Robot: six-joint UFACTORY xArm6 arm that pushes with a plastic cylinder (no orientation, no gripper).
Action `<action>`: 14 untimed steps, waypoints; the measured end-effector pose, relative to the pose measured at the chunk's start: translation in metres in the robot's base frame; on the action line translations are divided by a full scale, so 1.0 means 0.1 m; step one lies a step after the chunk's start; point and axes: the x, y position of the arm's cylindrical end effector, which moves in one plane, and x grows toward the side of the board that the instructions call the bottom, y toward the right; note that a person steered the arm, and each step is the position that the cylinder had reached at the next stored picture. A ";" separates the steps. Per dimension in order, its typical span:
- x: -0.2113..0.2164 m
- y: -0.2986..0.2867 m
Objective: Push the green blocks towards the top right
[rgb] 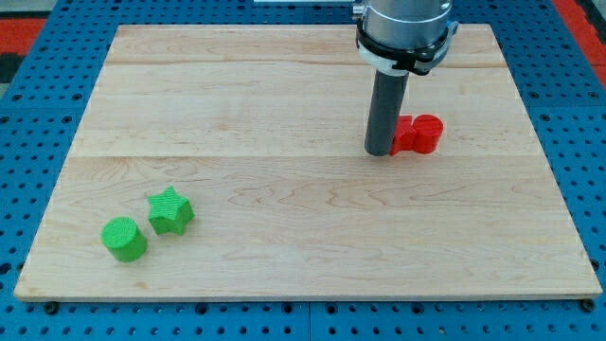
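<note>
A green star block (170,211) and a green round block (124,239) sit close together near the bottom left of the wooden board (284,104). My tip (380,152) rests on the board right of centre, far to the upper right of both green blocks. It stands just left of a red block (418,134), touching or nearly touching it.
The red block is partly hidden by the rod, so its shape is unclear. The board is ringed by a blue perforated table (38,114). The arm's grey housing (405,28) hangs over the top edge.
</note>
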 end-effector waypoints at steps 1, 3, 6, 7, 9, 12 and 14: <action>0.00 0.23; 0.14 0.26; 1.36 -1.09; 1.63 -1.92; 1.77 -3.40; 1.39 -2.46; 0.83 -2.25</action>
